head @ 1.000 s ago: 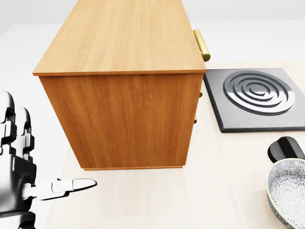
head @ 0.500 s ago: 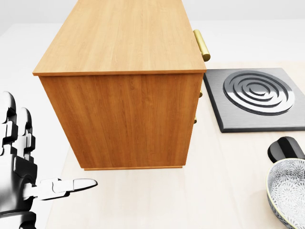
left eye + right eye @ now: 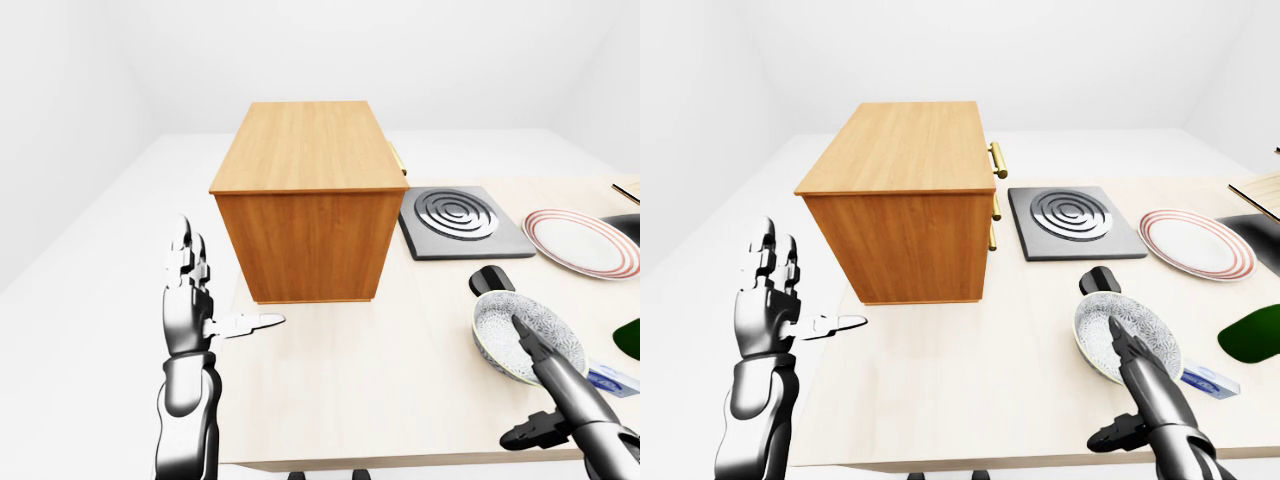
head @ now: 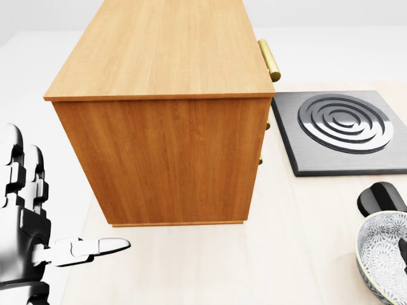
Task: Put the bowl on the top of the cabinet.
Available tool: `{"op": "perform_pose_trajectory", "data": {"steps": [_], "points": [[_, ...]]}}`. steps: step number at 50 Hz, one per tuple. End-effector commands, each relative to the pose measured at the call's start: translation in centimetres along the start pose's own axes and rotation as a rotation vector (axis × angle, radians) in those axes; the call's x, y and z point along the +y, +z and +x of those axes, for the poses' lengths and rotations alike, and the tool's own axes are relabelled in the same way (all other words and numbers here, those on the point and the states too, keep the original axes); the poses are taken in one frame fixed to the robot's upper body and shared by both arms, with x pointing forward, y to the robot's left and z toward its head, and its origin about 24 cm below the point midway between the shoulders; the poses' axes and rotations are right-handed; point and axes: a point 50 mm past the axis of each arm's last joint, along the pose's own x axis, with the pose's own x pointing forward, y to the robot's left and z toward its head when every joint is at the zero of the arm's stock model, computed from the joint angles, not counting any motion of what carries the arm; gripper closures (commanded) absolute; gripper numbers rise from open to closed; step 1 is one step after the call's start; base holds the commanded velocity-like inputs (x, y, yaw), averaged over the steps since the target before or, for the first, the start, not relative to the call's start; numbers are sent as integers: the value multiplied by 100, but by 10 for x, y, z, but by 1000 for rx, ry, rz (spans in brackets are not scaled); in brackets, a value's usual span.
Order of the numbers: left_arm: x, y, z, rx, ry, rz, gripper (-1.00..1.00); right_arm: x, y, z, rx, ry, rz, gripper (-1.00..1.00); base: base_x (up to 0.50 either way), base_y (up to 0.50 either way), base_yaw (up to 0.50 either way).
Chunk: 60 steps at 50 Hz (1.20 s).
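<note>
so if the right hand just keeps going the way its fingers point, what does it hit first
The bowl. The right hand already has its open fingers reaching over the bowl's near rim, pointing up-left in the right-eye view. Past the bowl sits a small black object; depth is uncertain.

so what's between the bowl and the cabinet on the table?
Nothing: in the left-eye view only bare tabletop separates the bowl from the cabinet. The small black object sits just above the bowl, off that line.

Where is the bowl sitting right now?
In the left-eye view the patterned bowl sits on the table at lower right, below the burner plate, with the right hand reaching over it.
</note>
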Motion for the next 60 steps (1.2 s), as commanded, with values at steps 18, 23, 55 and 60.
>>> {"op": "perform_pose_trajectory", "data": {"steps": [18, 23, 55, 60], "points": [[0, -5, 0, 23, -1, 2, -100, 16, -17, 6, 73, 37, -19, -100, 0, 0, 0], [0, -6, 0, 25, 1, 2, -100, 16, -17, 6, 73, 43, -22, -100, 0, 0, 0], [-1, 5, 1, -22, -4, -1, -100, 13, -14, 5, 58, 61, -19, 100, 0, 0, 0], [-2, 5, 1, -23, -5, 0, -100, -14, 4, 1, -25, 0, -41, 100, 0, 0, 0]]}}
